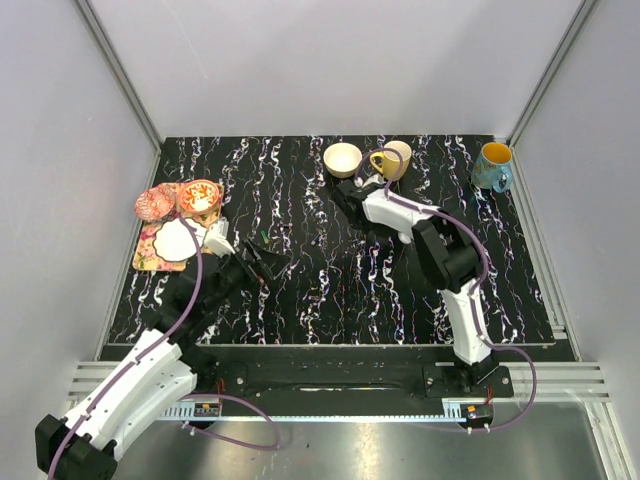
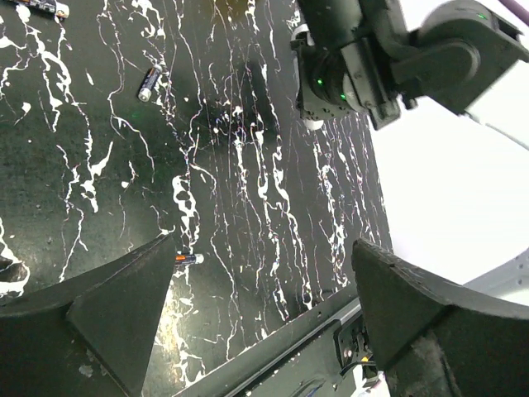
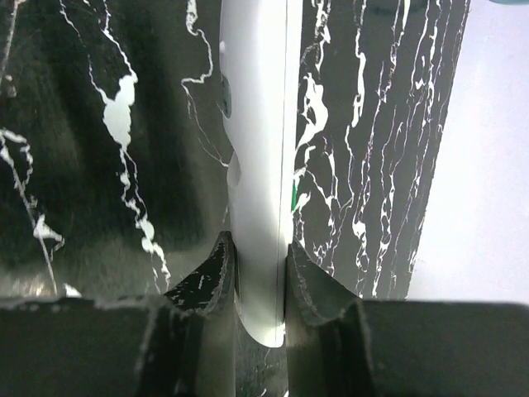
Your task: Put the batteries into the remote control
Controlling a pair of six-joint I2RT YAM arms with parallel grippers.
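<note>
In the right wrist view my right gripper (image 3: 260, 265) is shut on the near end of the remote control (image 3: 256, 124), a slim white handset that runs away from the fingers, just above the black marbled table. In the top view that gripper (image 1: 346, 192) is at the back middle and I cannot make out the remote. My left gripper (image 2: 263, 241) is open and empty above the table; in the top view it (image 1: 256, 262) is at the left. A red-orange battery (image 2: 188, 259) lies by its left fingertip. A darker battery (image 2: 150, 83) lies farther off.
A cream bowl (image 1: 343, 158) and a tan cup (image 1: 400, 152) with a yellow handle stand just behind the right gripper. A blue mug (image 1: 493, 166) is at the back right. A floral mat with a white plate (image 1: 176, 240) and patterned bowls (image 1: 200, 196) sits at the left edge.
</note>
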